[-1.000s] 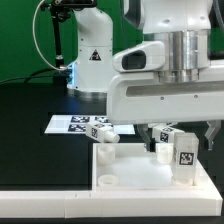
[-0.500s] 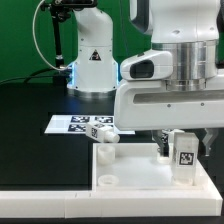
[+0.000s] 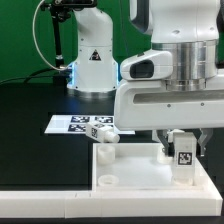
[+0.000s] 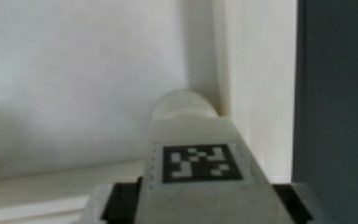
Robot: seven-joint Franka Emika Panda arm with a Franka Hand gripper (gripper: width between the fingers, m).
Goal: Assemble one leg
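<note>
Gripping leg (image 3: pixel 184 157) upright in claw (image 3: pixel 184 146), at panel (image 3: pixel 130 168) corner.

Exterior view level, near — wrist view tight; shared: leg (image 3: pixel 184 152).

1. The leg (image 4: pixel 201 150) is blurred in the wrist view, its lower end cut off by the edge.
2. The gripper (image 4: pixel 204 200) shows only 2 dark finger slivers there.
3. The arm's white housing (image 3: pixel 165 95) hides part of the marker board (image 3: pixel 75 124).
</note>
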